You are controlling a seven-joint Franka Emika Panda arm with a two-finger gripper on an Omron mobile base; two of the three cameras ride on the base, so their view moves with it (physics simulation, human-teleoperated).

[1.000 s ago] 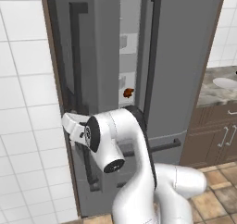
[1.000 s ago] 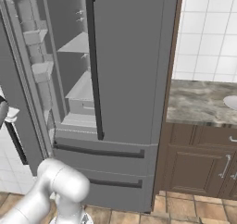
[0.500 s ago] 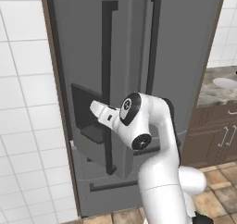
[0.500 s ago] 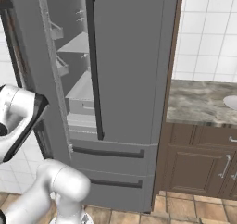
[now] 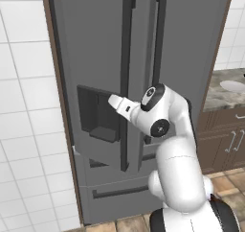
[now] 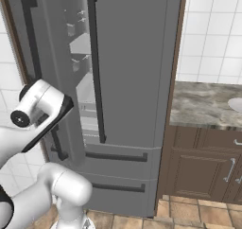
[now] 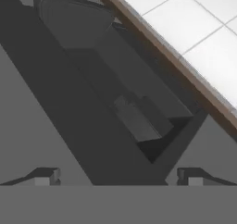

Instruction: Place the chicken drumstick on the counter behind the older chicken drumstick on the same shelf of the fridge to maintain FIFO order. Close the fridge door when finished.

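Observation:
The tall dark grey fridge [image 5: 191, 34] fills the left base view, and its left door [image 5: 91, 44] looks almost shut there. From the right base view a narrow gap remains, and through it shows a pale grey shelf [image 6: 86, 88]. The chicken drumsticks are out of view. My gripper [image 7: 118, 177] is open, its two tips wide apart with nothing between them. It points at the left door's square dispenser recess [image 7: 139, 121], close beside the long dark handle [image 5: 127, 82]. The hand [image 5: 117, 103] reaches left across that handle.
The stone counter [image 6: 203, 105] with dark brown cabinets [image 6: 198, 166] stands to the fridge's right. Two drawer fronts [image 6: 118, 173] lie below the doors. White tiled wall [image 5: 24, 106] borders the fridge on the left. My arm's white body [image 5: 177, 168] stands just in front of the fridge.
The left fridge door has swung from half open to nearly shut. My hand has followed it to the right, across the door front to the dispenser recess.

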